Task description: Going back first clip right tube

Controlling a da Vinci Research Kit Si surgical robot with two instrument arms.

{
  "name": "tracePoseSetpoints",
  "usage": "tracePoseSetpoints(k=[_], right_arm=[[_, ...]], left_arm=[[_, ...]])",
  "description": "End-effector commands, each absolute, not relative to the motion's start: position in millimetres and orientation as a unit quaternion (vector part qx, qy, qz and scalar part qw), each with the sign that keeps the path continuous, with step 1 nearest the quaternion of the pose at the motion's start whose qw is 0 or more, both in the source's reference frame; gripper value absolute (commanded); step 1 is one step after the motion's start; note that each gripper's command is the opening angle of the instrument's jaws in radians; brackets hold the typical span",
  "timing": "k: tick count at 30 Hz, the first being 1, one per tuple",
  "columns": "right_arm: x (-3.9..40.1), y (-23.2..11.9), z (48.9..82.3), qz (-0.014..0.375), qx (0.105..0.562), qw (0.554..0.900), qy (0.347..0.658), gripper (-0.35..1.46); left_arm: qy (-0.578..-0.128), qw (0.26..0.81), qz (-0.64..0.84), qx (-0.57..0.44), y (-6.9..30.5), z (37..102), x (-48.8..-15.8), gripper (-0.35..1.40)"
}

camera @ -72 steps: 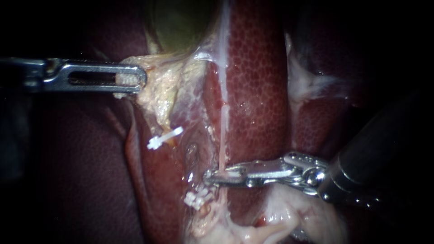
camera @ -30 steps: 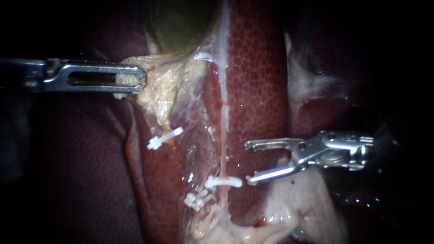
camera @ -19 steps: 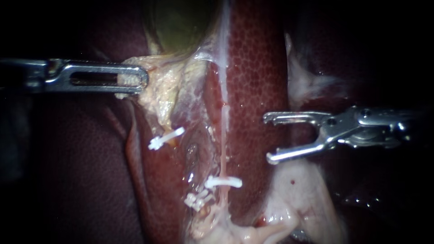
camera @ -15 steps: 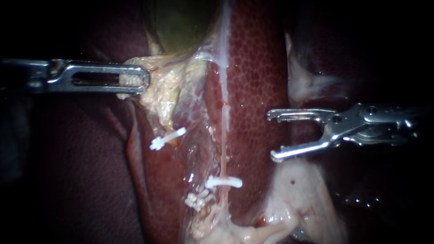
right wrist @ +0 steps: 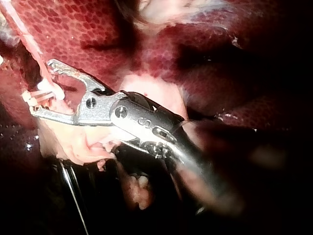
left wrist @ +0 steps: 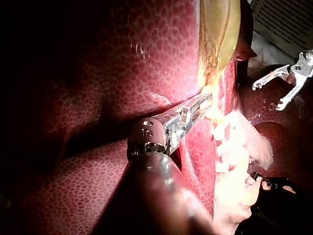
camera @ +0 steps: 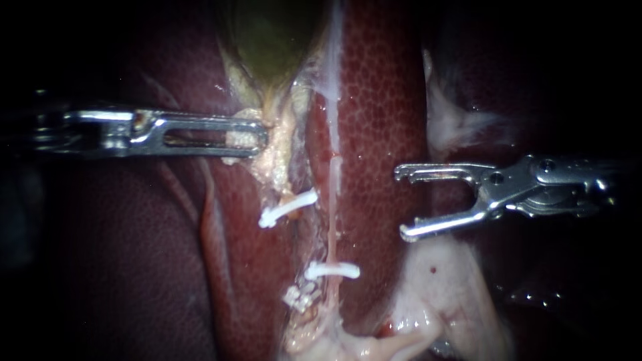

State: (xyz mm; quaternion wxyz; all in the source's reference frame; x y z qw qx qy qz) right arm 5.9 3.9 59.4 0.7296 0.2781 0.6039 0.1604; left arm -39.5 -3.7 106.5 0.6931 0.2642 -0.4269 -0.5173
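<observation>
A white clip (camera: 332, 270) sits crosswise on the right tube (camera: 332, 224), a thin pink strand running down the middle of the endoscope's field over the mottled red liver (camera: 381, 100). The right tool (camera: 402, 204) hangs off to the clip's upper right, its two metal jaws spread wide with nothing between them. That tool, at the end of the instrument whose shaft enters from the right, lies well apart from both clip and tube, and its lower jaw is just above a fold of pale tissue (camera: 445, 281). Across the field, the left tool (camera: 253, 138), on the instrument entering from the left, has its slotted jaws closed on a tag of yellowish tissue (camera: 275, 164). This tag hangs just below the olive-green gallbladder (camera: 271, 40), and a little of it shows through the slot. A second clip (camera: 288, 208) lies slanted below that grip, to the left of the right tube. A third clip (camera: 300, 297), ridged and shorter, sits lowest of the three, near the white clip and just below and left of its left end. The left wrist view shows the same clamped hold at the gallbladder's narrow end, with the right tool open in the background. Beyond the liver's edge, past the right tool, lies a printed sheet (left wrist: 288, 17); its lines of print are too small to read.
</observation>
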Motion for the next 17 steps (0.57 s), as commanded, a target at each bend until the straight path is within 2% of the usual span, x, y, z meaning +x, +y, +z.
tracePoseSetpoints(k=[1, 17], right_arm=[[6.0, 3.9, 59.3, 0.161, 0.278, 0.729, 0.604, 0.60], [6.0, 3.8, 59.1, 0.160, 0.278, 0.729, 0.604, 0.60]], left_arm=[[-0.426, 0.692, -0.518, 0.265, -3.8, 106.6, -39.8, -0.35], [-0.425, 0.693, -0.516, 0.268, -3.9, 106.5, -39.9, -0.35]])
